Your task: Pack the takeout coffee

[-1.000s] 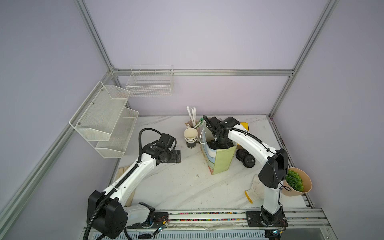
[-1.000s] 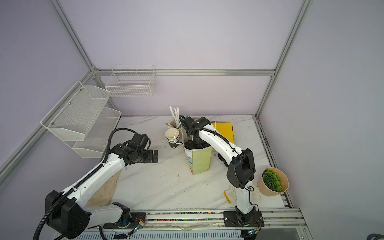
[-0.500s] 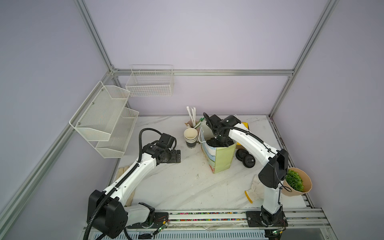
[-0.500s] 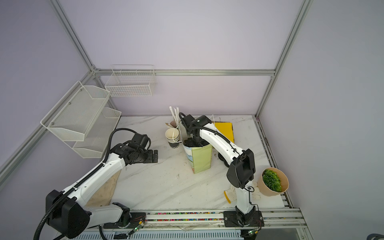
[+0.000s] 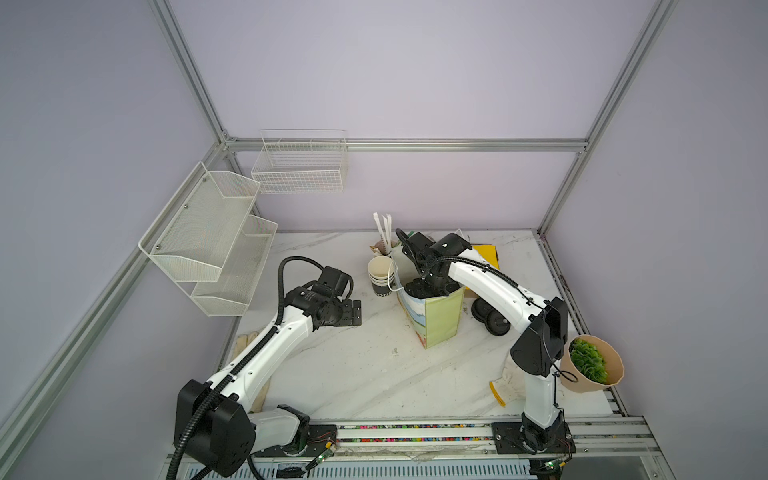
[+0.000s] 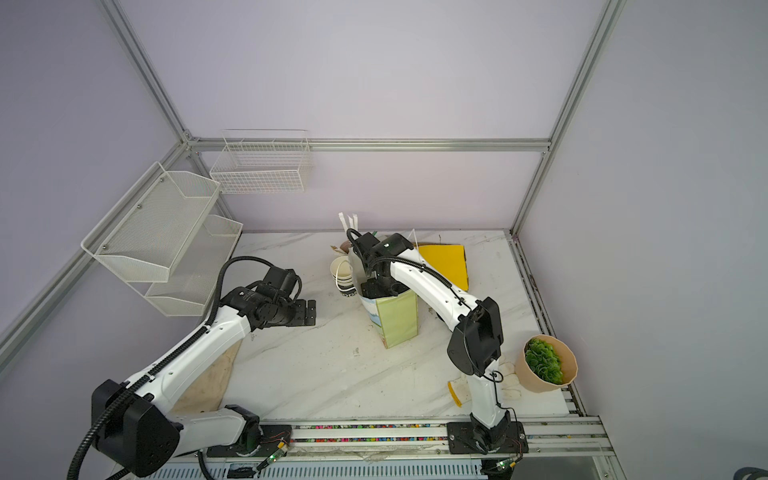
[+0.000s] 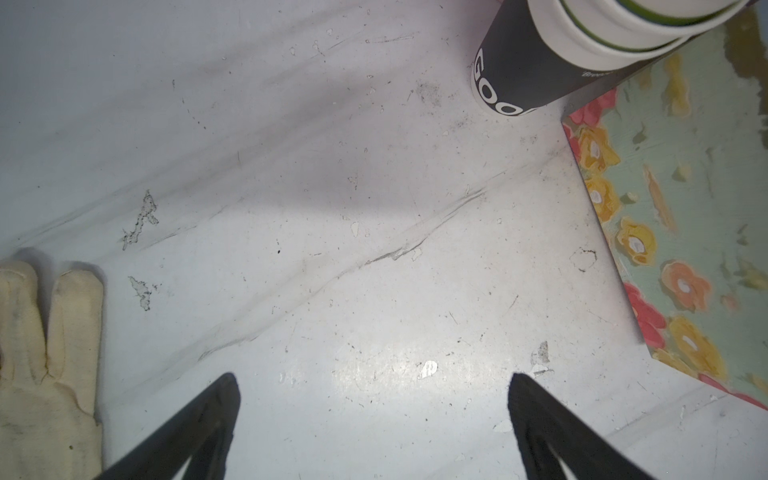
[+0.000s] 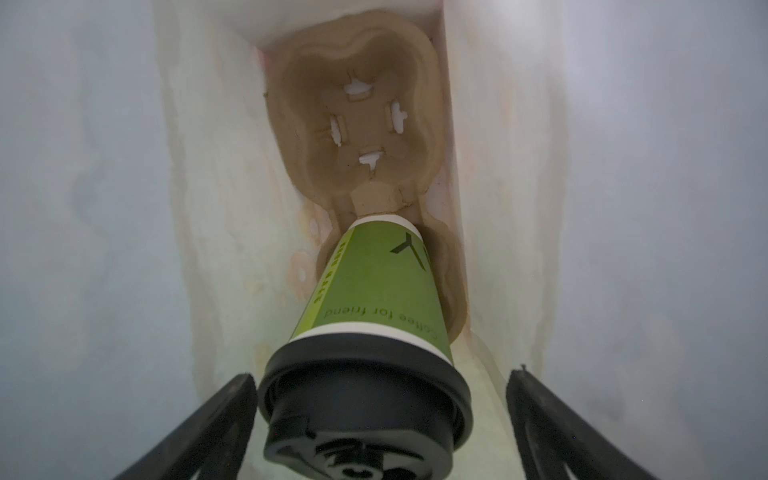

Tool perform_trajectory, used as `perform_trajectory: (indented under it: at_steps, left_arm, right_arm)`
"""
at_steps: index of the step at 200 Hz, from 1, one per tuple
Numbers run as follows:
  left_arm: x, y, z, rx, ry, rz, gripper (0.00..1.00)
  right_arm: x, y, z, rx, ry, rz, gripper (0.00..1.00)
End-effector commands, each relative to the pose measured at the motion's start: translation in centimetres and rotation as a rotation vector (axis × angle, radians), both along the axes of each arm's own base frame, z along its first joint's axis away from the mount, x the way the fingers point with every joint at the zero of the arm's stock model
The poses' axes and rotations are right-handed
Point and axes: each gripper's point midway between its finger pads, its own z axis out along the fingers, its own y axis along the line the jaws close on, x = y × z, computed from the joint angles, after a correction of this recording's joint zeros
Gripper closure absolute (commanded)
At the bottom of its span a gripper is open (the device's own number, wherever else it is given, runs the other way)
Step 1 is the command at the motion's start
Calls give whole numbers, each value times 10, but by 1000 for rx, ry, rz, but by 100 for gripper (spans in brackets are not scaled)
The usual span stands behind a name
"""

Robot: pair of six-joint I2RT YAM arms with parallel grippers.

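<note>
The takeout coffee point(image 8: 374, 291) sits in the tray point(image 8: 357, 83), frame lower centre; your right gripper point(image 8: 380, 376) and left gripper point(image 7: 372, 377) stay spread wide, so treat it as released.

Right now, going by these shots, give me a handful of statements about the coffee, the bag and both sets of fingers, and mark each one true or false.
1. The takeout coffee sits in the cardboard carrier inside the paper bag. True.
2. The coffee has no lid. False: a black lid caps it.
3. The left fingers grip one of the stacked cups. False: they stand open over the table, holding nothing.
4. The carrier's other slot is empty. True.
5. The right fingers are clamped on the bag's rim. False: they are spread either side of the lid, down inside the bag.
</note>
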Motion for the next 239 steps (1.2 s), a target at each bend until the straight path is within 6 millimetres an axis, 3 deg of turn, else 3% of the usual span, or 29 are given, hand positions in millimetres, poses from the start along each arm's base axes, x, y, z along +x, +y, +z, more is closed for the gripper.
perform_trajectory:
  at_steps: [1, 90, 160, 181, 239]
  left_arm:
    - [20, -7, 41, -48, -97, -5, 0]
    - [18, -22, 57, -134, -152, -55, 0]
    - [14, -38, 77, -197, -231, -92, 0]
    - [12, -41, 80, -201, -248, -97, 0]
    - [13, -43, 72, -181, -235, -105, 0]
  right_arm:
    - [3, 1, 5, -10, -21, 9, 3]
    - [4, 17, 10, 64, -55, 36, 3]
    - [0, 15, 4, 46, -102, 23, 3]
    - [6, 11, 10, 34, -145, 0, 3]
    - [17, 19, 18, 92, -205, -31, 3]
